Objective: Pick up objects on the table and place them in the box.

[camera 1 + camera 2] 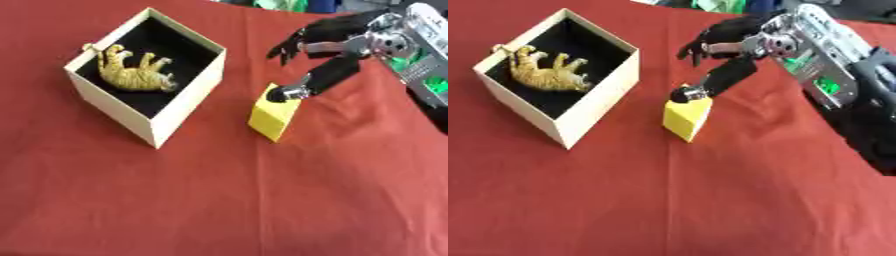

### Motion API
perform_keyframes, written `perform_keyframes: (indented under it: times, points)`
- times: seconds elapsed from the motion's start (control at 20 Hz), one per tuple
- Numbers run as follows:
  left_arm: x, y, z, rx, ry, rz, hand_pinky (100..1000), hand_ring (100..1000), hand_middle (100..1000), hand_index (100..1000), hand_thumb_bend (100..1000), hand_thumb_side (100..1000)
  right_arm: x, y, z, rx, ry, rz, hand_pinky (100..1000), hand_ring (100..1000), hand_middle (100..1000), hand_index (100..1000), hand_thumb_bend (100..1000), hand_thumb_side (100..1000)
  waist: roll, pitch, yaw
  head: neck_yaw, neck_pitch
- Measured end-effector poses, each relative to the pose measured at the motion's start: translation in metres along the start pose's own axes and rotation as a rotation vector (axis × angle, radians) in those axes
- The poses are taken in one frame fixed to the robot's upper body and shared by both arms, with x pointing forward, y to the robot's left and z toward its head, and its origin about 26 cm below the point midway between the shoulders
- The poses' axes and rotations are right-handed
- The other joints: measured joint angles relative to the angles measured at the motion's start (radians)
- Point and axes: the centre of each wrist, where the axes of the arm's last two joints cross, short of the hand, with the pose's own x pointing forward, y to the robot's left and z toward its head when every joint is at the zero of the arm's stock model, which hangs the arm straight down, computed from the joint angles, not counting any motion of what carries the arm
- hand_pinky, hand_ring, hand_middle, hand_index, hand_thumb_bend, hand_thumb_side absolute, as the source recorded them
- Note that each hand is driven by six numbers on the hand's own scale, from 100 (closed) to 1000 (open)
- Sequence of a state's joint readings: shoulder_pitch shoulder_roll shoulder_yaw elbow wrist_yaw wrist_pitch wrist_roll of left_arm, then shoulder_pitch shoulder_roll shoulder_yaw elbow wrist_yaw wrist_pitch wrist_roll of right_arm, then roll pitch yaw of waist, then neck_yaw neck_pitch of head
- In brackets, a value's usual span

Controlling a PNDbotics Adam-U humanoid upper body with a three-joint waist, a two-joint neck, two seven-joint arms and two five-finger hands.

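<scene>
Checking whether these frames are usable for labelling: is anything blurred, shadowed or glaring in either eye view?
Left eye view: soft throughout, the right hand slightly smeared; the box interior is dark, yet the toy tiger reads clearly. Right eye view: equally soft; the yellow block shows a lit top and shaded side; no strong glare on the red cloth.

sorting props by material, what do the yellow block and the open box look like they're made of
Small yellow cube-shaped block: likely foam or painted wood, matte, with no glare on its flat faces. Cream square open-top box: probably cardboard or thin wood, with thin pale walls and a dull black lining.
</scene>
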State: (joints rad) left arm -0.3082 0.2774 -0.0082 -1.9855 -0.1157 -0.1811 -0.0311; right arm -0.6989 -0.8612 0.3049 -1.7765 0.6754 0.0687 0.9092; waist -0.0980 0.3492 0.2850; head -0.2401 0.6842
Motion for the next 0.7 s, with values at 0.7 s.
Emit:
perform_keyframes:
  times: [0.7]
  points:
    - [0.0,0.0,0.0,-0.01,0.003,0.0,648,870,858,812,100,841,0.011,0.024,-0.009,-0.038,0.085,-0.022,836,881,804,1000,513,1000,-0.002,-0.003,-0.009,0.0,0.0]
